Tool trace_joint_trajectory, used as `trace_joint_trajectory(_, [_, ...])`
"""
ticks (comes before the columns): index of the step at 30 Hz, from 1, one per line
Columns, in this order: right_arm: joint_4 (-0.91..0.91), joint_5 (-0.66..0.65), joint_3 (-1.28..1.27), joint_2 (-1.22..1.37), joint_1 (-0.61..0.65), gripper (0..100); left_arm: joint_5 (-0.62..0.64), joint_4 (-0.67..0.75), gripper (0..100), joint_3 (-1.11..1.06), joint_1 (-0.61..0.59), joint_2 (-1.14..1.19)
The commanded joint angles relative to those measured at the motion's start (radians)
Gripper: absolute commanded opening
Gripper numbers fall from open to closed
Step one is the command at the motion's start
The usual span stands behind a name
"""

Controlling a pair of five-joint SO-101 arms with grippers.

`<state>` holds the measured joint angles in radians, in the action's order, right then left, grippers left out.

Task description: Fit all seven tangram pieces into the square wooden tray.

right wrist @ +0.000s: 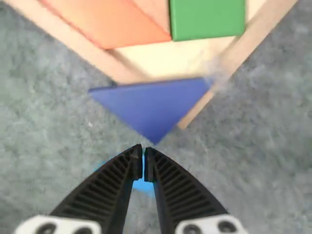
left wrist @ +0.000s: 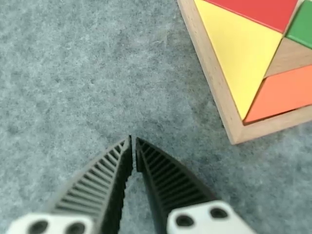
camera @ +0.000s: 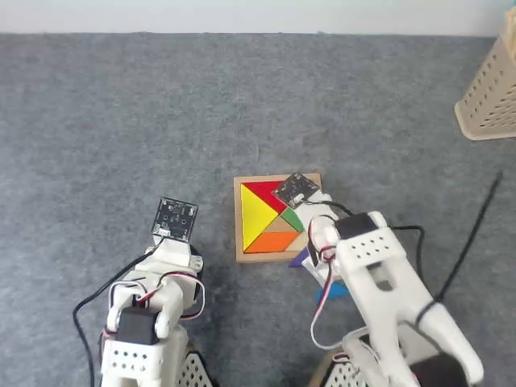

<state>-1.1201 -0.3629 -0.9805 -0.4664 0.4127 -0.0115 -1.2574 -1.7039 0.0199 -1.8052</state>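
Observation:
The square wooden tray (camera: 239,222) lies mid-table with a red triangle (camera: 266,193), a yellow triangle (camera: 256,216), an orange piece (camera: 270,240) and a green square (camera: 292,219) inside. A dark blue triangle (right wrist: 151,105) rests tilted against the tray's rim (right wrist: 243,44), by bare tray floor (right wrist: 165,58). My right gripper (right wrist: 143,148) is shut and empty, just short of that triangle's point, above a light blue piece (right wrist: 139,184). My left gripper (left wrist: 132,141) is shut and empty over the carpet, off the tray's corner (left wrist: 234,131).
Grey carpet covers the table. A cream perforated basket (camera: 492,89) stands at the far right edge. The right arm (camera: 379,266) hangs over the tray's near right corner. A black cable (camera: 472,242) runs along the right side.

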Motion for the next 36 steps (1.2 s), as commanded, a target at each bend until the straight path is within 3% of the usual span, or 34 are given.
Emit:
trace_joint_trajectory(1, [0.062,0.021,0.015,0.041,0.005,0.6,0.006,-0.006,1,0.019,-0.003,-0.021])
trace_joint_trajectory(15, [0.07,0.075,0.117,0.117,0.002,0.7,0.006,-0.006,1,0.019,-0.003,-0.021])
trace_joint_trajectory(20, [0.108,0.187,0.133,0.104,-0.004,0.7,0.006,-0.006,1,0.019,-0.003,-0.021])
trace_joint_trajectory(36, [0.113,0.31,0.256,0.183,-0.031,0.7,0.006,-0.006,1,0.019,-0.003,-0.021])
